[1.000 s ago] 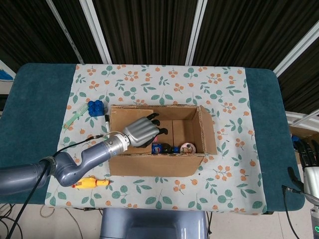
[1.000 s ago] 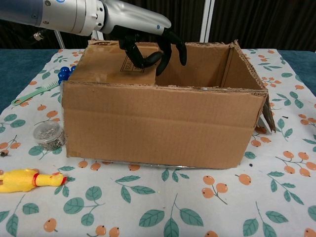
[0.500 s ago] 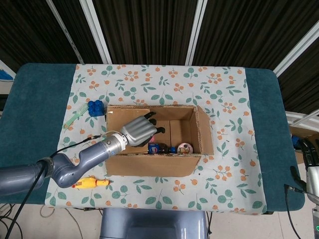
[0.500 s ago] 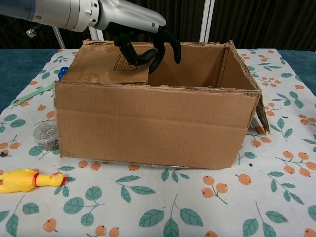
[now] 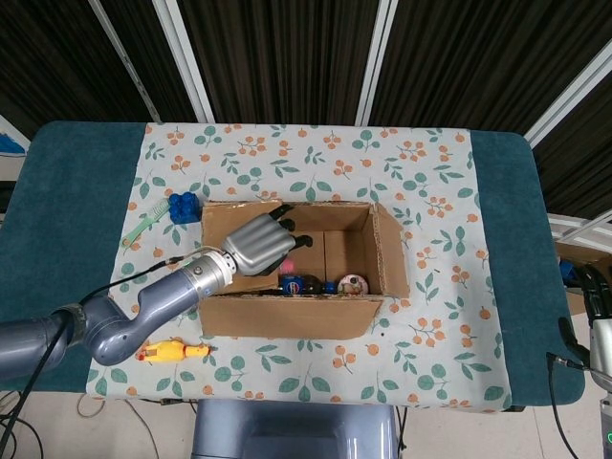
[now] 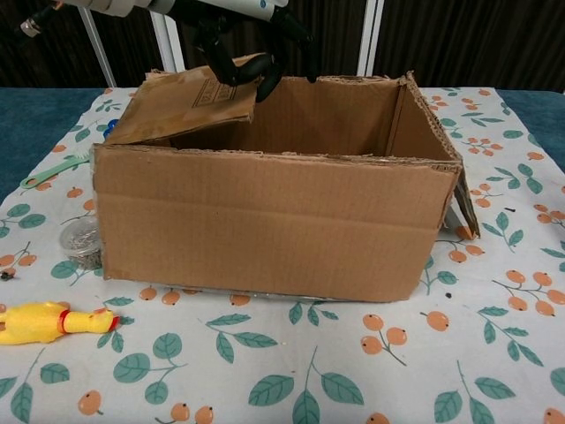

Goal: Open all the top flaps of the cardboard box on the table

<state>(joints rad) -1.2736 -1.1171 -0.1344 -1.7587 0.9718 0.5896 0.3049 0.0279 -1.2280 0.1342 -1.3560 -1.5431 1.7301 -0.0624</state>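
The cardboard box [image 5: 292, 316] [image 6: 265, 221] sits mid-table with its top mostly open. Its left flap [image 6: 181, 106] [image 5: 218, 222] slopes up from the left wall over the opening. My left hand [image 5: 258, 247] [image 6: 252, 53] reaches in over that wall, its dark fingers [image 6: 245, 71] hooked under the flap's free edge, holding it raised. The right flap [image 6: 465, 208] [image 5: 394, 251] hangs folded outward. My right hand [image 5: 593, 287] shows only at the far right edge of the head view, off the table and holding nothing.
Inside the box lie a small bottle [image 5: 298, 283] and a round item [image 5: 352, 283]. Left of the box are blue blocks [image 5: 183, 207], a green brush [image 5: 143, 228] and a small jar [image 6: 86, 243]. A yellow rubber chicken [image 6: 53, 320] lies at the front left.
My left hand has risen and drawn back to the left, tilting the left flap up from nearly flat. The box has slid slightly left.
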